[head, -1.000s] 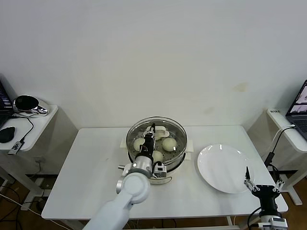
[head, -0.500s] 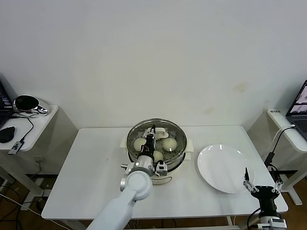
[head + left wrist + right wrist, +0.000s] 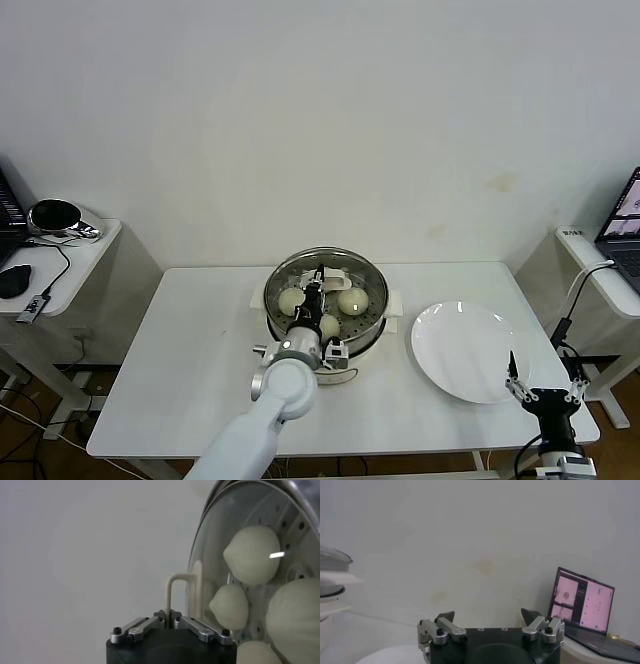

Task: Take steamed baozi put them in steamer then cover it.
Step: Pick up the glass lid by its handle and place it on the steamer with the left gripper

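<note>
The steamer stands at the table's middle on its cream-white base. The cover, a clear glass lid, sits over the pot. My left gripper reaches over it from the front and is shut on the lid's cream-white handle. In the left wrist view the gripper pinches that handle, and the glass lies just beyond. Through the glass I see the steamed baozi on the perforated tray, and several more show in the wrist view. My right gripper is open and empty by the front right edge.
A flat white round plate lies bare right of the steamer. A side table with a mouse and cables stands to the left. Another stands to the right with a laptop. The wall is close behind.
My left gripper and the lid have shifted slightly forward and down over the pot. My right gripper has barely moved.
</note>
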Available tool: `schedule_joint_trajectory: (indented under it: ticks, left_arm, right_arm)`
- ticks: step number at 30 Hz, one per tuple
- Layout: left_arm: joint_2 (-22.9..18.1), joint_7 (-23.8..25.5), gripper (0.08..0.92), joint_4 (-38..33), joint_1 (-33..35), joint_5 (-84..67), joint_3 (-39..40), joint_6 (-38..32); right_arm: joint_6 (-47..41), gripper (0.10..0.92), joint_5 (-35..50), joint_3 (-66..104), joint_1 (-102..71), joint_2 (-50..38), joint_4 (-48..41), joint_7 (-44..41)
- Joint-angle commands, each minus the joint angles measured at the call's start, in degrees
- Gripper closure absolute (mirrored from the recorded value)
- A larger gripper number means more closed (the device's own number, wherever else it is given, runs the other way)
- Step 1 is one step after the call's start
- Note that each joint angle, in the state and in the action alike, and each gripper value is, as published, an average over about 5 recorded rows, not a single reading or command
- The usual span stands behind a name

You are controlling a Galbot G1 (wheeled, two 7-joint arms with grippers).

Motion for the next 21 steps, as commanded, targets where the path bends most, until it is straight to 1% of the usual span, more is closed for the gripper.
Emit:
schedule_joint_trajectory:
  ticks: [1,13,21]
  left_arm:
    - [-0.3,0.3,0.869,-1.3,-0.1,-0.6,-0.2,0.0]
    - [0.0,1.1,0.869,-2.5,0.7,-0.5,0.0,-0.3]
    - [-0.2,1.1,0.869,-1.6,1.0,0.2,0.2,-0.9]
  right_arm:
    - [0.1,0.203,-0.2,-0.4,0.0,0.2,-0.1,0.0]
    - [0.4,0.203,-0.6,-0.5,-0.1,0.3,-0.1,0.0]
    - [0.5,0.203,-0.7,-0.7,-0.1,0.4,-0.1,-0.1]
